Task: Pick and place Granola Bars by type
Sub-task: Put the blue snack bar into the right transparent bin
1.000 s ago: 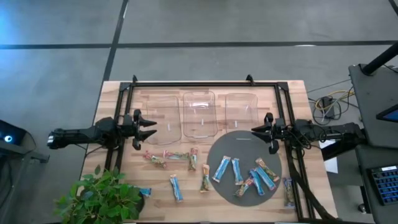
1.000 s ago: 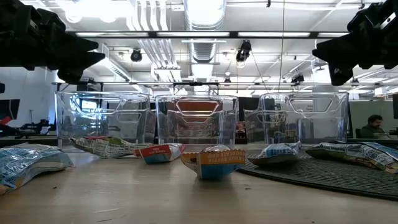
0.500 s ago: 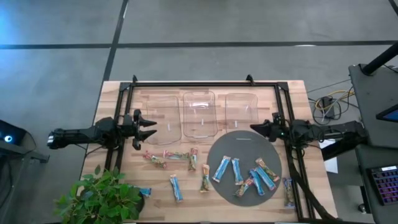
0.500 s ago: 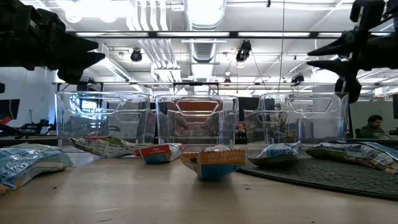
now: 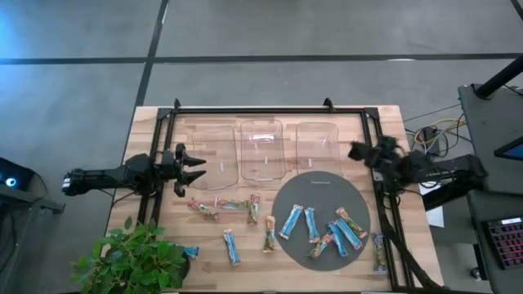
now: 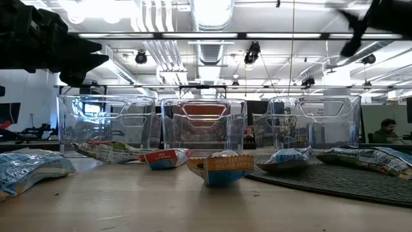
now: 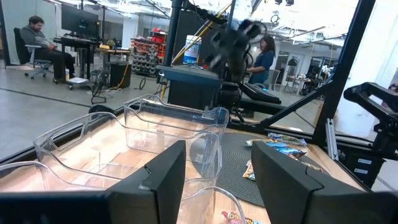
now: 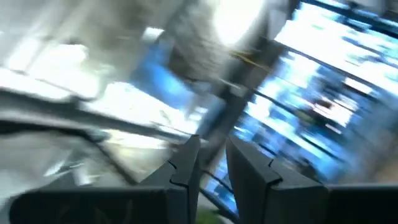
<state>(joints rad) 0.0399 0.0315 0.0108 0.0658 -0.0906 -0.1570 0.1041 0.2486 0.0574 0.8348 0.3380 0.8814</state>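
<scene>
In the high view, your left end effector (image 5: 194, 166) hangs with its fingers partly open beside the left clear bin (image 5: 214, 155), and it holds nothing. Your right end effector (image 5: 359, 152) is above the tabletop's (image 5: 204, 245) right edge, near the right clear bin (image 5: 317, 145); its fingers are nearly closed and empty. The granola bars (image 5: 310, 224) are not sorted yet: about half lie on the round grey mat (image 5: 319, 184), the others lie on the wood in front of the bins. For a good first pick, I think you should choose a bar that lies apart from its neighbours, such as the light blue bar (image 5: 231, 246), and open the right fingers before you go down.

In the low view, the bars (image 6: 220, 167) lie in a row before three empty bins (image 6: 203, 122).

In the left wrist view, the two partly open fingers (image 7: 165, 177) frame a bin's rim.

The right wrist view is smeared; only its narrow fingers (image 8: 183, 165) can be read. A potted plant (image 5: 135, 257) covers part of one bar.
</scene>
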